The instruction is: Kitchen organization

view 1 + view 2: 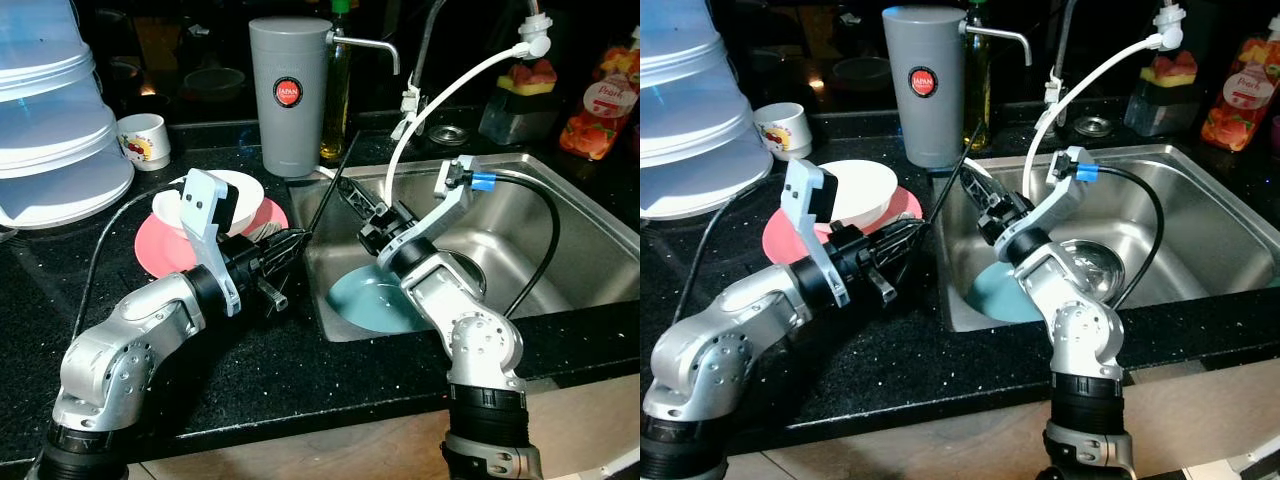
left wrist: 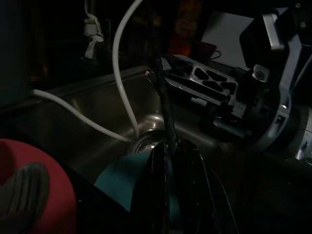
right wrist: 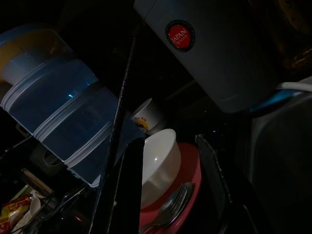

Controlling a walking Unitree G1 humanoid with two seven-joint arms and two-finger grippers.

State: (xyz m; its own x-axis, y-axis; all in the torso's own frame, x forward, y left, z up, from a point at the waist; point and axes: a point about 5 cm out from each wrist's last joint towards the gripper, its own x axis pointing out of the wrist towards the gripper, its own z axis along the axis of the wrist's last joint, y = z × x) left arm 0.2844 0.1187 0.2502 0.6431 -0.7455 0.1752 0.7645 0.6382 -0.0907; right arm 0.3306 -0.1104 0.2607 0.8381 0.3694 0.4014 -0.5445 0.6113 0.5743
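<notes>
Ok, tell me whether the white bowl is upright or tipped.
Upright: the white bowl sits open-side up on the pink plate, beside the sink.

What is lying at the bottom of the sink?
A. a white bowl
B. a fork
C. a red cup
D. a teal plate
D. A teal plate lies flat in the steel sink, partly under the right arm, while the white bowl sits on the pink plate out on the counter.
</notes>
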